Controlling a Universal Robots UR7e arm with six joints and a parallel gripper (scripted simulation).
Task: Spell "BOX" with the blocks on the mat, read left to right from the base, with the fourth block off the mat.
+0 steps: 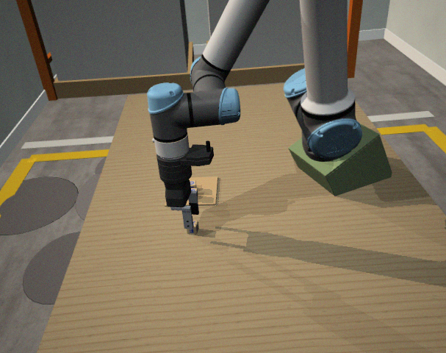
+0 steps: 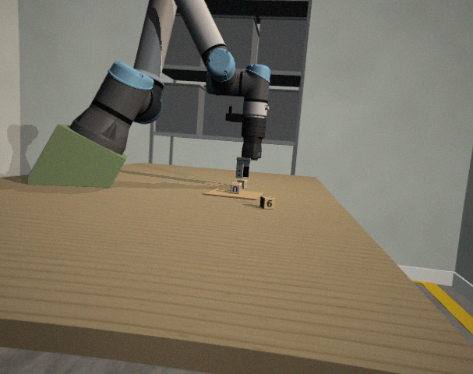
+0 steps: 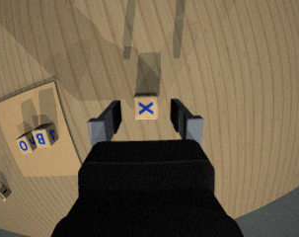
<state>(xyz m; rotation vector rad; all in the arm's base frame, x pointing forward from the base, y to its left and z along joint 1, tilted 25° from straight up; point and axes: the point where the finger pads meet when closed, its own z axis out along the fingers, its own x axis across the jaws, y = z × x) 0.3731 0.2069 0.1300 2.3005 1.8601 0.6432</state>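
Observation:
The X block [image 3: 146, 108] [image 1: 194, 229] lies on the table off the mat, X face up. My gripper [image 3: 145, 110] [image 2: 242, 177] is open and empty, pointing down over the X block, with one finger to each side of it in the wrist view and a gap on both sides. The B block [image 3: 41, 137] and the O block [image 3: 24, 143] sit side by side on the mat [image 3: 65, 158] [image 1: 213, 184] [image 2: 250, 196], letters up, with no gap between them. The fourth block [image 3: 4, 192] [image 2: 267, 202] lies off the mat and shows a 6 on one side.
In the top view the mat lies behind the gripper, partly hidden by it. The green base block [image 1: 359, 170] [image 2: 75, 160] under the arm stands well away from the blocks. The table's edge [image 2: 369, 237] runs along the right in the exterior view.

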